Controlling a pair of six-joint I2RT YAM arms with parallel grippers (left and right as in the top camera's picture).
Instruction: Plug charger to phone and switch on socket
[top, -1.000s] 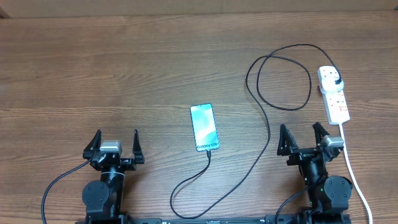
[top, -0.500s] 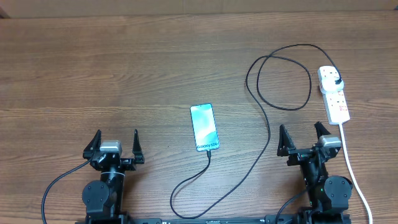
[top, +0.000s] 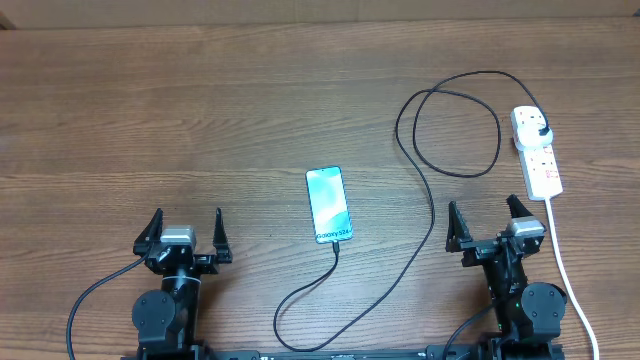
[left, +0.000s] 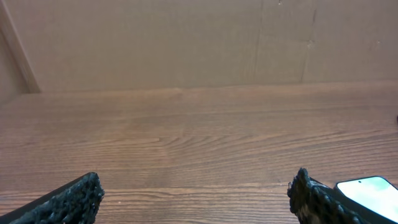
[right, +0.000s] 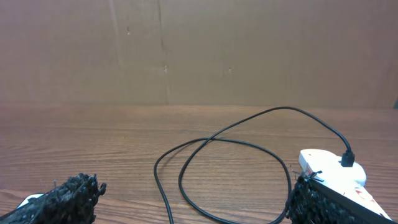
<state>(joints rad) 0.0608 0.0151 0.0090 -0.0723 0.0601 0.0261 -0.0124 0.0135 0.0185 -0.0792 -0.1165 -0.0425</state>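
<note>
Two robot arms rest at the near edge of a wooden table (top: 200, 100), with a phone, a charger and a socket strip laid out beyond them.

The left gripper (top: 185, 221) and right gripper (top: 482, 209) both stand spread wide, holding nothing. The phone (top: 329, 204) lies between them, screen lit. The charger (top: 432, 215) meets the phone's near end, curls near, then loops far right to its plug (top: 541, 131) in the far end of the socket (top: 537, 152), at the right. The switch positions are too small to tell.
</note>
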